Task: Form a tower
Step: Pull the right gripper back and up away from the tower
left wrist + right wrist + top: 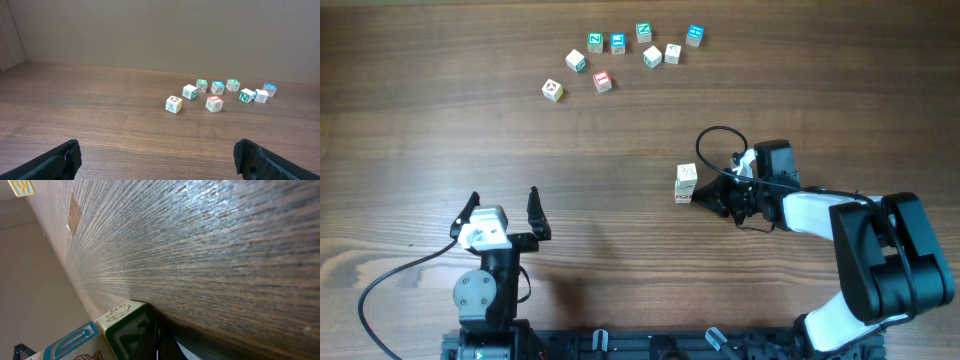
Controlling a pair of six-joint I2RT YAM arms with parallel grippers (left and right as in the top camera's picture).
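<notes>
Left gripper (503, 200): fingers spread wide, holding nothing, parked near the front of the desk (420, 130). It plays no part in this step.

Loose cubes (618, 43): scattered at the far edge, well apart from the work.

The tower (686, 183): stands mid-desk, right of centre, with a white top and red print low down. From overhead it appears to lean slightly.

Right gripper (712, 198): laid low, with its fingers pressed together right at the tower's foot. The wrist view shows a green-faced cube (127, 330) hard against them. They do not pinch it.

Assessment: any move here acts on the base. Recommend parting the fingers slowly and evenly, then backing out along the arm's own line, away from the stack. No lifting or sideways sweep until clear, since a nudge this low would likely topple everything above.
</notes>
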